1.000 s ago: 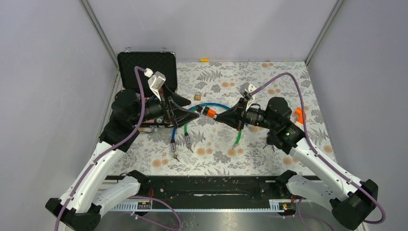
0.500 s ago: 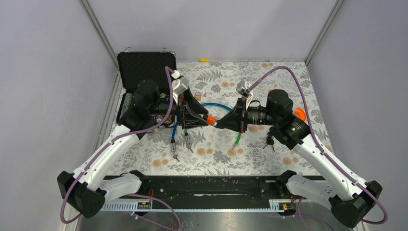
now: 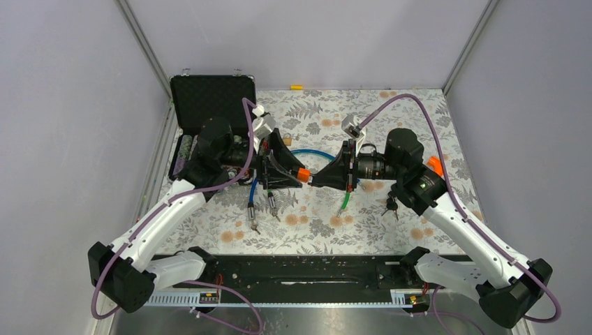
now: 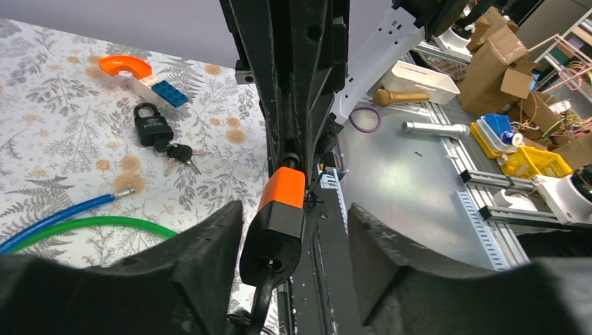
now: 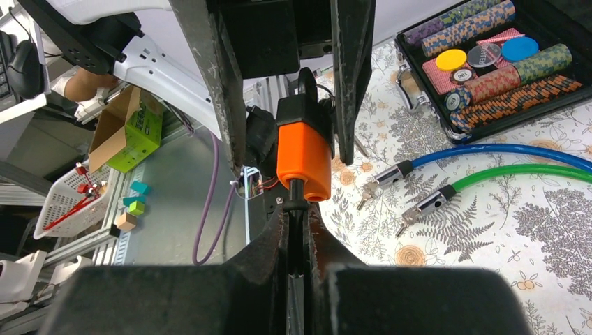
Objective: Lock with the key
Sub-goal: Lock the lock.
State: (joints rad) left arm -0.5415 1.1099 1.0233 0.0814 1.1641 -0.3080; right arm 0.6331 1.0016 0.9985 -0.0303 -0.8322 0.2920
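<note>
Left gripper [image 4: 293, 216] has slid further over the orange padlock [image 5: 303, 157], fingers about half open, clamping nothing. Padlock is midair above mid-table, long axis horizontal, shackle toward left, keyway toward right gripper [image 5: 296, 223], which is pinched on the key [image 5: 295, 204]. Black padlock [image 4: 153, 125] label is unreadable.

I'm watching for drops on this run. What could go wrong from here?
1. The left gripper has its jaws apart around the orange padlock, so turning the key now would likely just spin the padlock.
2. The padlock seems to hang only on the key pinched by the right gripper, above the table. It could slip off and fall.
</note>
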